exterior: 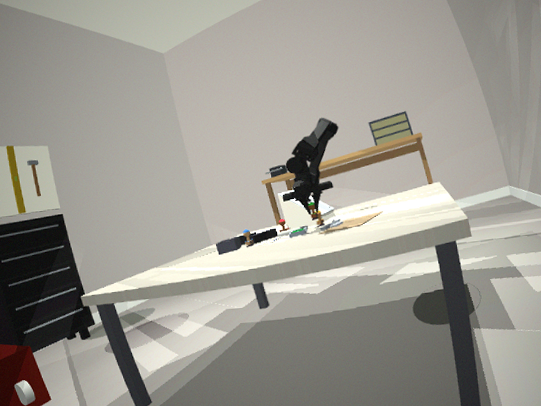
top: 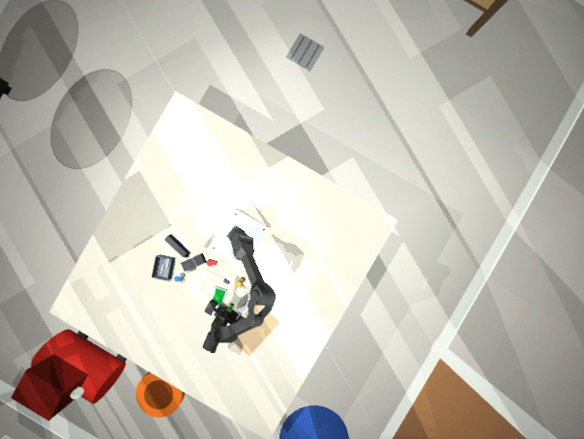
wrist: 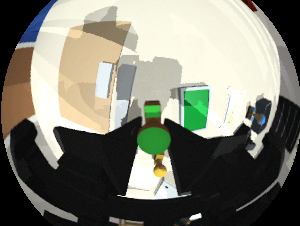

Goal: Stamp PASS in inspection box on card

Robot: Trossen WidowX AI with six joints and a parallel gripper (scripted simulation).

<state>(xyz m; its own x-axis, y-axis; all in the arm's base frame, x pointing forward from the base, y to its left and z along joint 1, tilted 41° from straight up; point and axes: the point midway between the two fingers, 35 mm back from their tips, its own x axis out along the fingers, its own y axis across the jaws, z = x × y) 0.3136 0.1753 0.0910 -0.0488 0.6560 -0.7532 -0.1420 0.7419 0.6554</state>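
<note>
The gripper (top: 230, 310) (exterior: 312, 210) (wrist: 153, 121) is closed on a green-topped stamp (top: 230, 307) (exterior: 312, 204) (wrist: 153, 140), with one black finger at either side of it. In the wrist view the stamp's round green knob faces the camera and a block with a green patch shows beyond it. Whether that label reads PASS cannot be made out.

A yellow-topped stamp (top: 239, 283) (exterior: 319, 217) (wrist: 160, 171) stands on the bench (top: 338, 213) (exterior: 284, 265) (wrist: 225, 45), near the gripper. The green pad (top: 219, 294) (exterior: 298, 232) (wrist: 196, 109) lies just beside the gripper in the top view, its green face exposed within a pale rim. The held stamp appears apart from the pad in the wrist view. A tan board (top: 263, 334) (exterior: 362, 219) (wrist: 70, 75) lies on the opposite side of the gripper from the pad. Past the pad is a white sheet (top: 194, 286) (wrist: 232, 107) with faint markings; no inspection box or print is legible.

Farther along are a red-topped stamp (top: 211, 262) (exterior: 282, 223), a blue-topped stamp (top: 179, 277) (exterior: 246, 234) (wrist: 258, 118) and a dark tray (top: 154, 276).

Off the bench, a black drawer cabinet (exterior: 35, 284) stands by the wall, and a wooden table (exterior: 375, 156) stands behind the arm in the exterior view.
</note>
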